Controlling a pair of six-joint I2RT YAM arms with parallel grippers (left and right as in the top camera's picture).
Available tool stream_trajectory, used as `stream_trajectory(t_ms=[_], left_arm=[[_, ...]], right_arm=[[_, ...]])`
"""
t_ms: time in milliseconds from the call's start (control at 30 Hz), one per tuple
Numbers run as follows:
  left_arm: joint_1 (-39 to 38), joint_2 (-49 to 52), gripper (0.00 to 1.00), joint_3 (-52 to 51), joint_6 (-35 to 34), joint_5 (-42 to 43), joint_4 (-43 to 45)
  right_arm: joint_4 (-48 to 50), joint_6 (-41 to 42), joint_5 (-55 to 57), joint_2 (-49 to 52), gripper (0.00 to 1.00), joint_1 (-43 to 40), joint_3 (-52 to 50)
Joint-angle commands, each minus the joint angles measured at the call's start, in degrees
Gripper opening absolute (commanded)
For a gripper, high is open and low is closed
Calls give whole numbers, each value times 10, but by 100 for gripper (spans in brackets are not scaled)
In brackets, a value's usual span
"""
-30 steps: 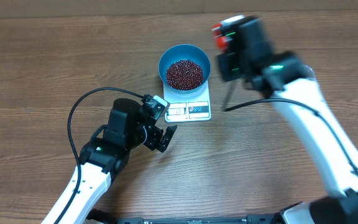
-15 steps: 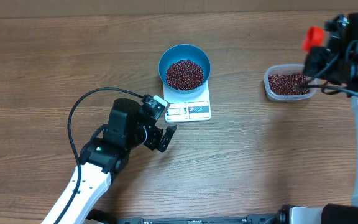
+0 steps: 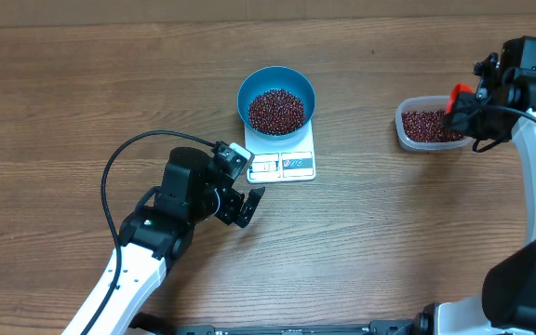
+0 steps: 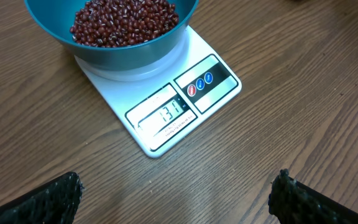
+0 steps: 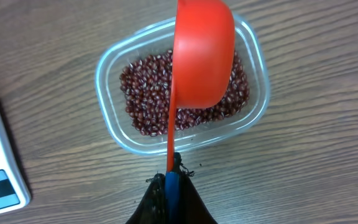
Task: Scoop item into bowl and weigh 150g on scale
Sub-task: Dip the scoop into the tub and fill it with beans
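Scene: A wooden table (image 3: 82, 74) seen from above, with two robot arms, one at each side.
Scale: A small white kitchen scale (image 3: 296, 149) lay near the middle of the table, its display (image 4: 169, 113) facing the left arm.
Bowl: A round bright-blue bowl (image 3: 247, 86) stood on the scale platform, holding a heap of dark red beans (image 3: 276, 111).
Reading: The display showed 131, short of the 150 g target.
Tub: A clear plastic tub (image 3: 402, 132) sat well apart to the right of the scale, with more beans (image 5: 145, 99) covering its floor.
Scoop: A red measuring scoop (image 5: 204, 56) hung over the tub, showing its smooth red outside to the wrist camera. Whether it carried beans could not be told.
Right gripper: The right gripper (image 5: 170, 183) was pinched tight on the scoop's thin handle.
Left gripper: The left gripper (image 4: 174, 198) was spread wide and held nothing. It was poised near the front of the scale, touching neither scale nor bowl.
Step in hand: By appearances, a top-up round, with the scoop at the tub to take another load.
Next move: It called for dipping the scoop into the tub's beans and lifting only a small portion. The scoop would then need carrying level across to the blue bowl. There it would need tipping slowly, a few beans at a time, so the reading could creep up without overshooting.
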Motion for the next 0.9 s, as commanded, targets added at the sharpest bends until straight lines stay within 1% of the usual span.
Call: stream_trajectory(t_ms=[0, 400, 867], left_arm=[[3, 2, 100, 12, -5, 7, 0], [3, 2, 100, 12, -5, 7, 0], [3, 2, 100, 12, -5, 7, 0]], right_arm=[[10, -5, -3, 28, 4, 0, -11], [17, -16, -3, 101, 4, 0, -12], [25, -33, -42, 115, 4, 2, -13]])
